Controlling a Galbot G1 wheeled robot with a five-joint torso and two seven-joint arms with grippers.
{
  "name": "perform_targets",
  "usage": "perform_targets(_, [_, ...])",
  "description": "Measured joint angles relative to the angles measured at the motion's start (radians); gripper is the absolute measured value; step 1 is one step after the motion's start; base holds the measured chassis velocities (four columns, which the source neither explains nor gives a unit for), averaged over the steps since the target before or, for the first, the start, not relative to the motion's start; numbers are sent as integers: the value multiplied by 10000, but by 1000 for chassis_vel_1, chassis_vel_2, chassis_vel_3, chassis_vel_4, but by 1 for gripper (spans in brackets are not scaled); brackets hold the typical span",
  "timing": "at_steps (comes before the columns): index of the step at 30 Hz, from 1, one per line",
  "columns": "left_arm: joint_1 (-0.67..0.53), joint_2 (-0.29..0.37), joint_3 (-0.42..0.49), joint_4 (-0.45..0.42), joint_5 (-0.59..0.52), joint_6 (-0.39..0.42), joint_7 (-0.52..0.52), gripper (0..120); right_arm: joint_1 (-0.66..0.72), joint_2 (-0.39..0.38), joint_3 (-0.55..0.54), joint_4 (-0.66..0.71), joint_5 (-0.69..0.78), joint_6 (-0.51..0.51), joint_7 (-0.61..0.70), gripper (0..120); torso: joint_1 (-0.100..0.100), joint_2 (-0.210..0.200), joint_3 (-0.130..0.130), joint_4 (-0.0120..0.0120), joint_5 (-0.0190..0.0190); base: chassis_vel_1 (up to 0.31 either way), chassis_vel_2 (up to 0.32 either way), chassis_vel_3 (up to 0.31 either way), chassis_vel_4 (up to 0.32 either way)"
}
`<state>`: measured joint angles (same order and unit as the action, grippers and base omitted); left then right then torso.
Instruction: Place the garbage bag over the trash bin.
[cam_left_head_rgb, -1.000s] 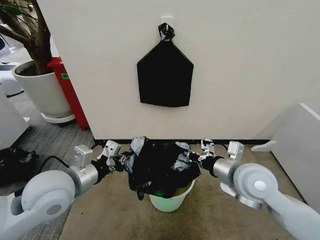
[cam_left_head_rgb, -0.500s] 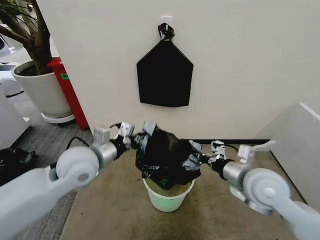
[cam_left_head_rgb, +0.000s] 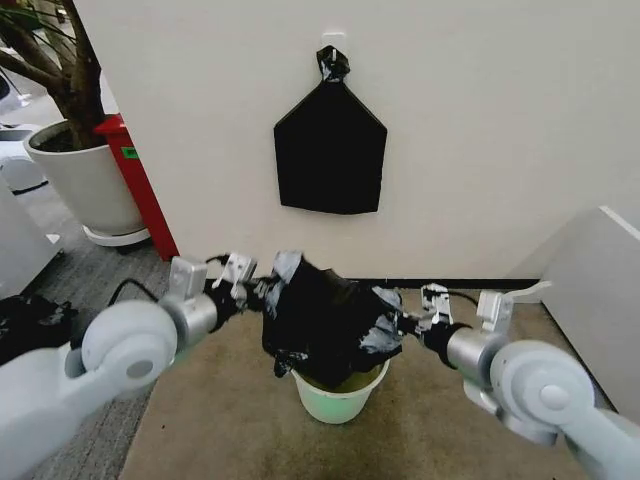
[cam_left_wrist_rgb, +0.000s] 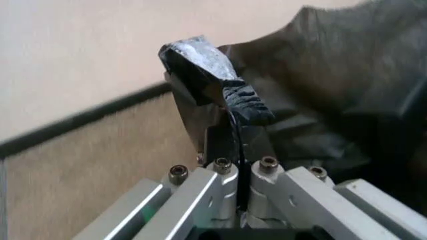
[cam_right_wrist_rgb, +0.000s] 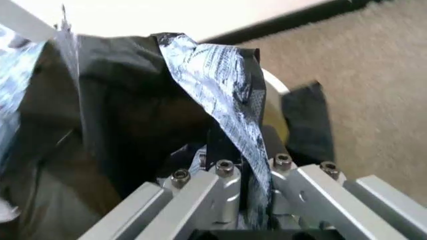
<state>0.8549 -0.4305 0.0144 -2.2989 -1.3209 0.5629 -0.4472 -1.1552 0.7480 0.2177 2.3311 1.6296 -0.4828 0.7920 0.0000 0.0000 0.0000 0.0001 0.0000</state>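
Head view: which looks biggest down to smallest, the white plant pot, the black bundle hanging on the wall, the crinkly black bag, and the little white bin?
1. garbage bag
2. wall bundle, nearly alike
3. plant pot
4. trash bin, mostly covered

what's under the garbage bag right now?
The trash bin stands under the garbage bag; its front rim and wall show, and its back rim is covered. The left gripper and the right gripper, jaws shut, pinch the bag's two sides.
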Motion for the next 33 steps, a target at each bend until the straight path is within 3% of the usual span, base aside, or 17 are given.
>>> perform_targets(10, [1287, 2, -123, -287, 22, 192, -437, 0, -709, 230, -30, -58, -360, -173, 665, 0, 0, 0, 0, -2, 0, 0, 0, 0, 0])
perform_targets(21, [3625, -11, -832, -652, 490, 178, -712, 0, -1746, 314, 145, 278, -541, -471, 949, 0, 0, 0, -1, -2, 0, 0, 0, 0, 0])
perform_targets(33, [4608, -285, -836, -743, 1074, 28, -725, 0, -2511, 389, 166, 112, -1203, -740, 682, 0, 0, 1, 0, -1, 0, 0, 0, 0, 0])
